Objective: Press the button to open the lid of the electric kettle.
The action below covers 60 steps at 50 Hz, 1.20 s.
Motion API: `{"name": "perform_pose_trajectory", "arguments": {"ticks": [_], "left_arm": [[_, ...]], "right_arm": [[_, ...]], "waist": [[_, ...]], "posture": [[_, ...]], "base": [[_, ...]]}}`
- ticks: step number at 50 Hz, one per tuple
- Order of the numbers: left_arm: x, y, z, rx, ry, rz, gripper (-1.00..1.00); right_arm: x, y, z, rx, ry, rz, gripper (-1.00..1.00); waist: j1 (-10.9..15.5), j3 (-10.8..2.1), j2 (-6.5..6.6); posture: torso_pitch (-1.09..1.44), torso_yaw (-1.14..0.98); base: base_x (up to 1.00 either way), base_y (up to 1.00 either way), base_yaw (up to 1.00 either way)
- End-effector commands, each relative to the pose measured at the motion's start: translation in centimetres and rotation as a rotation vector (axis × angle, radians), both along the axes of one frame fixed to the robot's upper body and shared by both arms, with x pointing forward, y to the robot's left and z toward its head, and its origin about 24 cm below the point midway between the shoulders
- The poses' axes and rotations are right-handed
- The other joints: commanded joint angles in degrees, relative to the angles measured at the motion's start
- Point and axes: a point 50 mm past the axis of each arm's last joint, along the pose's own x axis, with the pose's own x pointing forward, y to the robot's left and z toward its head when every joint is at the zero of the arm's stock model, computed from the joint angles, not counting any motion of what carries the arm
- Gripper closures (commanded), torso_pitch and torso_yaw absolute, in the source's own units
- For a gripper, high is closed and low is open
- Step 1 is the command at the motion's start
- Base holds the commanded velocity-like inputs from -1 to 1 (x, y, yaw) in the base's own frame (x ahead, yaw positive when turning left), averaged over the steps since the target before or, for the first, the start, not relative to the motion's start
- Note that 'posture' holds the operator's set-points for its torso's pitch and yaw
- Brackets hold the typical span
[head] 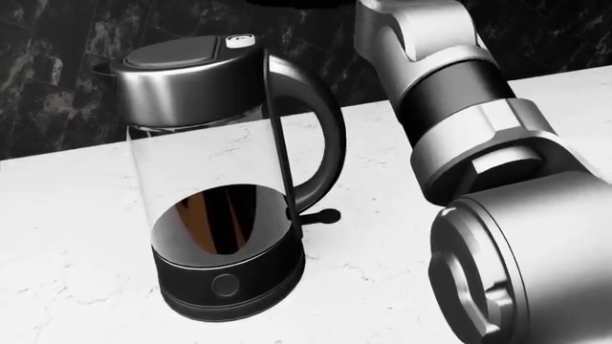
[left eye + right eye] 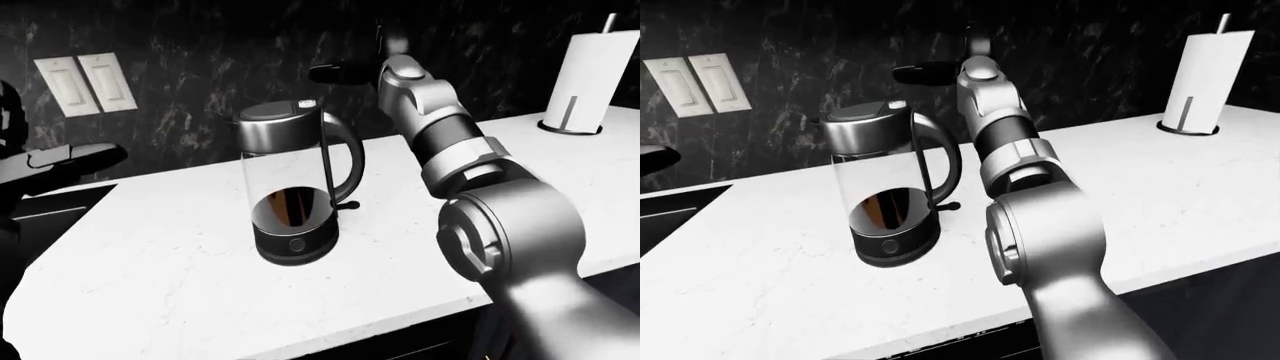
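Three cameras on the robot's head look down across a white marble surface (image 2: 150,255) toward a dark wall. The head view sits close on the kettle (image 1: 224,179) and the right arm (image 1: 478,129). Both eye views look wider, sharing kettle, arm and paper towel roll (image 2: 1202,75), slightly offset sideways.

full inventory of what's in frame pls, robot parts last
kettle: 1, glass body, steel top, black base, middle of counter, lid shut
button: 1, white, on kettle top by the handle
counter: 1, white marble, across the views
paper towel roll: 1, white on upright holder, counter's right end
wall switches: 2, white, upper left on dark wall
sink: 1, dark, left edge, partly cut off
left hand: 1, black, far left, above sink
right arm: 1, silver and black, reaching toward wall right of kettle
right hand: 1, black, above the kettle, not touching it; finger state unclear
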Motion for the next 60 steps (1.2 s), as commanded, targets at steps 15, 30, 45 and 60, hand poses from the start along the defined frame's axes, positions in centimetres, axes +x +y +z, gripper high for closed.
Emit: {"name": "perform_pose_trajectory", "arguments": {"ticks": [15,30,45,60], "left_arm": [[-0.4,-0.1,1.2,0.027,-0.061,0.004,-1.00],[-0.5,-0.1,1.2,0.025,-0.063,0.004,-1.00],[-0.5,0.0,1.1,0.024,-0.060,0.005,-1.00],[-0.5,0.0,1.0,0.023,-0.059,0.005,-1.00]], "right_arm": [[-0.2,-0.2,2.4,0.000,-0.117,-0.062,-1.00],[-0.2,0.0,1.9,-0.028,-0.110,-0.053,-1.00],[-0.3,0.6,1.6,-0.024,-0.102,-0.035,-1.00],[-0.2,0.8,1.0,-0.042,-0.092,-0.021,-1.00]], "waist": [[0.12,-0.38,0.24],[0.14,-0.42,0.26],[0.12,-0.44,0.30],[0.13,-0.47,0.31]], "posture": [[-0.49,0.00],[-0.49,0.00],[-0.49,0.00],[-0.49,0.00]], "base": [[0.00,0.00,0.00],[0.00,0.00,0.00],[0.00,0.00,0.00],[0.00,0.00,0.00]]}}
